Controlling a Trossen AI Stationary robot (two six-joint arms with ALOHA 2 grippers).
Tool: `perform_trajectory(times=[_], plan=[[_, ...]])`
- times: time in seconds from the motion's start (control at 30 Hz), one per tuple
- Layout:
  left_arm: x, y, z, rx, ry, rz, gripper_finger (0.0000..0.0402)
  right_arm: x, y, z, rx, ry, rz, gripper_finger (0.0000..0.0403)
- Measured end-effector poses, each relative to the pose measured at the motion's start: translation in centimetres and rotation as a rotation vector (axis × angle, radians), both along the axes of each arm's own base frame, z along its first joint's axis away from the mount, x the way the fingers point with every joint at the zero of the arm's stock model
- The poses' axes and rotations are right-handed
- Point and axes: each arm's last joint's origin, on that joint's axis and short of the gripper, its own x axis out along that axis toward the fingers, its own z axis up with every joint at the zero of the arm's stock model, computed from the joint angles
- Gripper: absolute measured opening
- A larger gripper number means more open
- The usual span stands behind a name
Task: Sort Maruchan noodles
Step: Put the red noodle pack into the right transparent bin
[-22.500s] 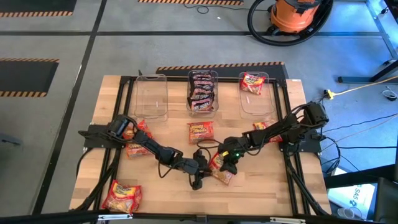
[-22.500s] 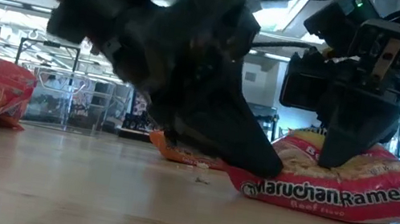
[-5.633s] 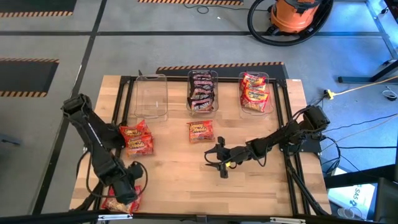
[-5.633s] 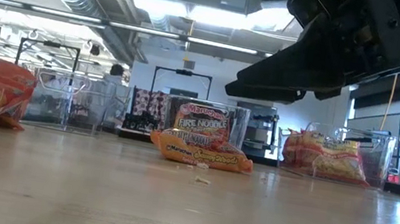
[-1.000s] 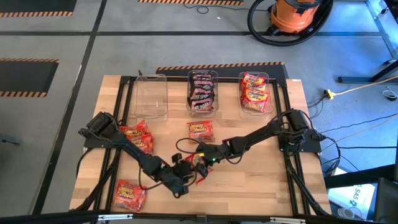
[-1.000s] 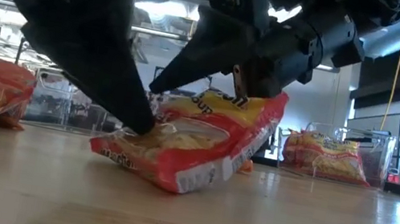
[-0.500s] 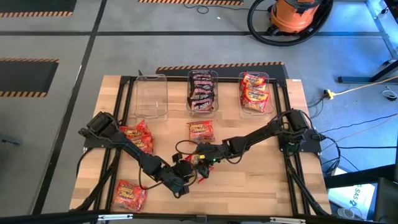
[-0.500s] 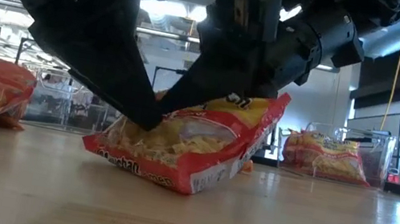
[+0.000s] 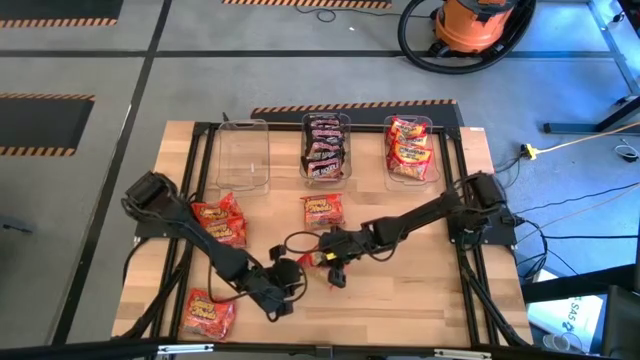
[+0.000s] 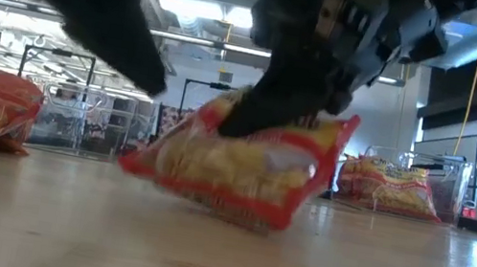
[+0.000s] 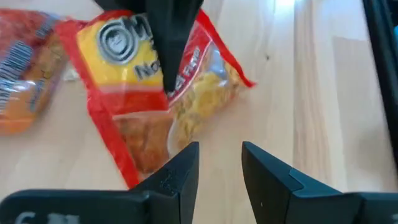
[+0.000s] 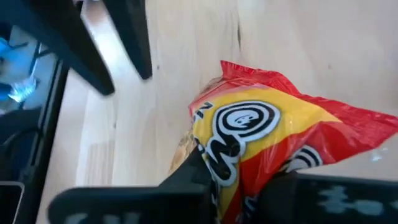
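Note:
A red and yellow Maruchan noodles packet (image 9: 312, 262) (image 10: 242, 168) hangs tilted near the table's middle, and my right gripper (image 12: 239, 180) (image 9: 328, 266) is shut on it. My left gripper (image 11: 219, 149) (image 9: 283, 284) stands just short of the packet on its near-left side. It is open, with nothing between its fingers. Four more packets lie flat on the wood: one at the middle (image 9: 322, 210), two at the left (image 9: 220, 222) and one at the near left (image 9: 208, 315). My right gripper pinches the packet's raised, yellow-printed part (image 12: 230, 155) between its two fingers. They slant down onto it from the table's right. The packet hangs tilted below the fingers (image 10: 267, 109). Whether its lower edge (image 10: 253, 221) touches the table, I cannot tell.
Three clear bins stand along the far edge. The left bin (image 9: 243, 155) shows nothing inside, the middle bin (image 9: 326, 148) holds dark packets and the right bin (image 9: 410, 150) holds red ones. Bare wood lies to the near right.
My right gripper has shut on the packet's upper part and rolled. My left gripper has drawn up and back toward the near-left, off the packet. The packet's end nearest the right gripper is raised off the table, and the packet tips down toward the left gripper.

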Motion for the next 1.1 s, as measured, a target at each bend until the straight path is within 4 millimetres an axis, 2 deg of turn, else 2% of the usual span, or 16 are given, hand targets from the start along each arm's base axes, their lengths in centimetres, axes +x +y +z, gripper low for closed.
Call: perform_trajectory(times=[0.1, 0.33, 0.53, 0.67, 0.83, 1.1], plan=[[-0.5, -0.1, 0.8, 0.001, -0.008, -0.007, 0.0115, -0.7, -0.2, 1.5, -0.052, -0.004, 0.03, 0.0023], [-0.8, -0.2, 0.8, 0.02, -0.004, -0.004, 0.0114, -3.4, -1.3, 5.1, -0.203, 0.054, 0.027, 0.0011], [-0.8, -0.2, 0.8, 0.026, -0.005, -0.002, 0.0115, -7.5, -3.0, 9.4, -0.414, 0.117, -0.032, 0.0027], [-0.7, -0.1, 0.8, 0.029, -0.005, -0.004, 0.0115, -10.6, -4.4, 12.0, -0.623, 0.146, -0.068, 0.0026], [-0.6, 0.0, 0.8, 0.03, -0.005, 0.0, 0.0115, -14.0, -7.1, 14.2, -0.822, 0.232, -0.09, 0.0025], [-0.6, 0.0, 0.8, 0.026, -0.009, -0.001, 0.0115, -17.7, -13.5, 15.6, -0.894, 0.448, -0.169, 0.0025]])
